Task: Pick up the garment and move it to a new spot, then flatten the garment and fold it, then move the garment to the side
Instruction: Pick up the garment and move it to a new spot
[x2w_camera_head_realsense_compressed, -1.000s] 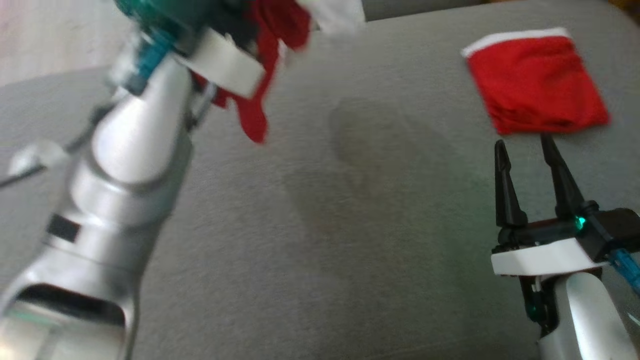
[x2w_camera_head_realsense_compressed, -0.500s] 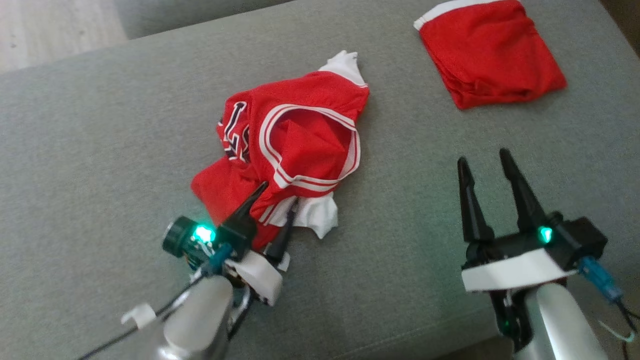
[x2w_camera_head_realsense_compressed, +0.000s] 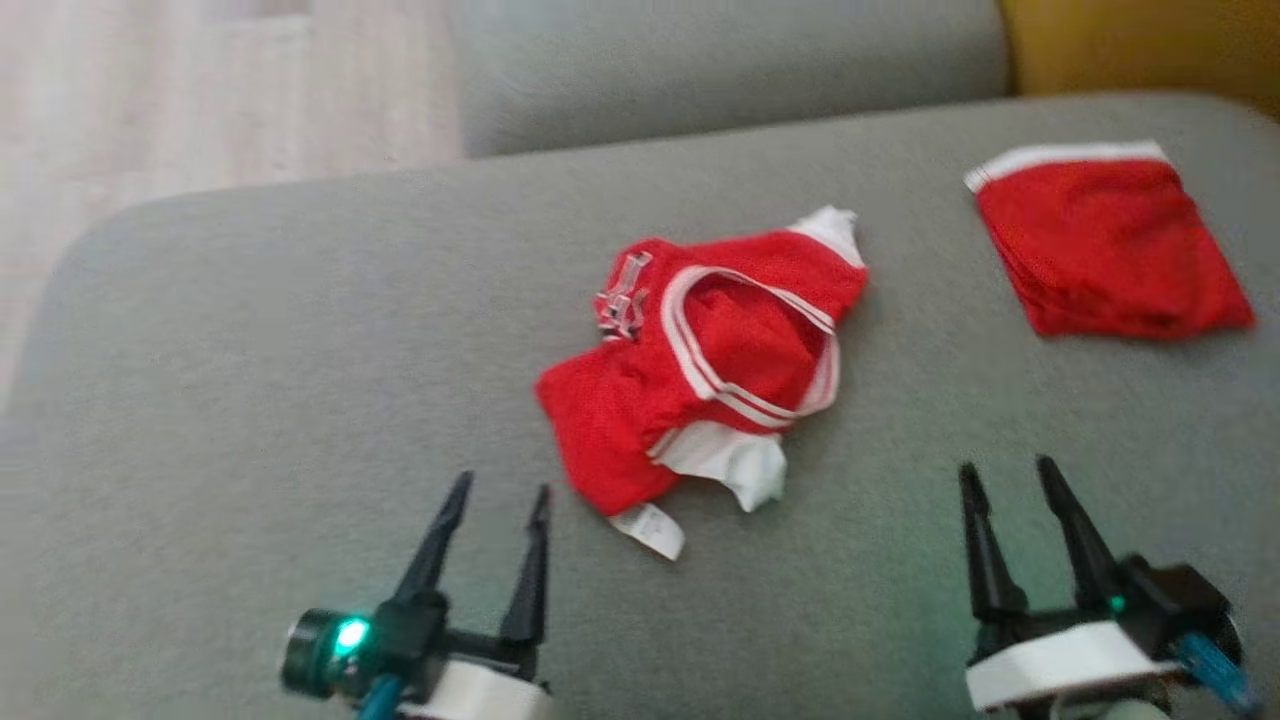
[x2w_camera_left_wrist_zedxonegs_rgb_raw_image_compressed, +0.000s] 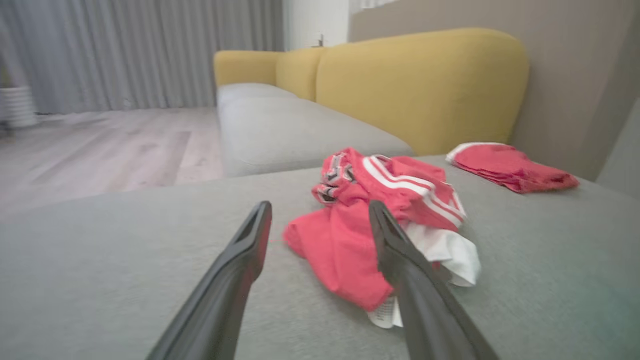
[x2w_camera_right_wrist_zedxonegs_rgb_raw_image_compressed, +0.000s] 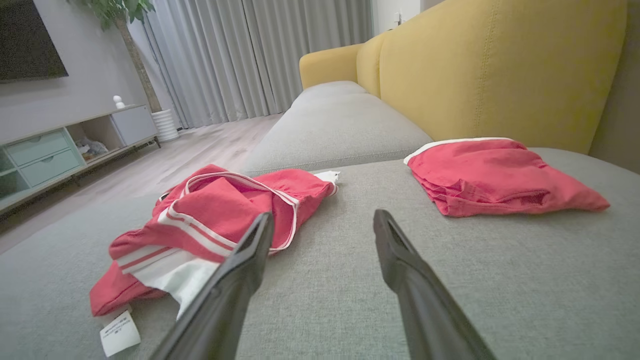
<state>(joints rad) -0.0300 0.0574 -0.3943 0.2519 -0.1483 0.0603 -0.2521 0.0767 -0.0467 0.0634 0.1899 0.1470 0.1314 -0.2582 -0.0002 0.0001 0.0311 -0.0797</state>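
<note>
While both grippers are stationed at the near edge of the grey seat cushion (x2w_camera_head_realsense_compressed: 300, 350), neither one holds anything. The left gripper (x2w_camera_head_realsense_compressed: 504, 485) has its two dark fingers spread apart with only bare fabric between them. The right gripper (x2w_camera_head_realsense_compressed: 1005, 465) is likewise parted and empty, its fingers pointing away toward the far side.

The garment (x2w_camera_head_realsense_compressed: 700, 370), a red jersey with white striped trim, lies crumpled in a heap on the cushion. It sits farther out than both grippers and between them from side to side, to the right of the left gripper and to the left of the right gripper. It is nearer the left one. Neither gripper touches it. Its white label (x2w_camera_head_realsense_compressed: 650, 530) lies flat at the heap's near edge, just beyond and right of the left gripper's fingertips.

Farther off at the right, a folded red garment (x2w_camera_head_realsense_compressed: 1105, 250) with a white band rests flat, well apart from the heap. Beyond it are a second grey cushion (x2w_camera_head_realsense_compressed: 720, 60), a yellow backrest (x2w_camera_right_wrist_zedxonegs_rgb_raw_image_compressed: 500, 65) and, at far left, pale wooden floor (x2w_camera_head_realsense_compressed: 200, 90).
</note>
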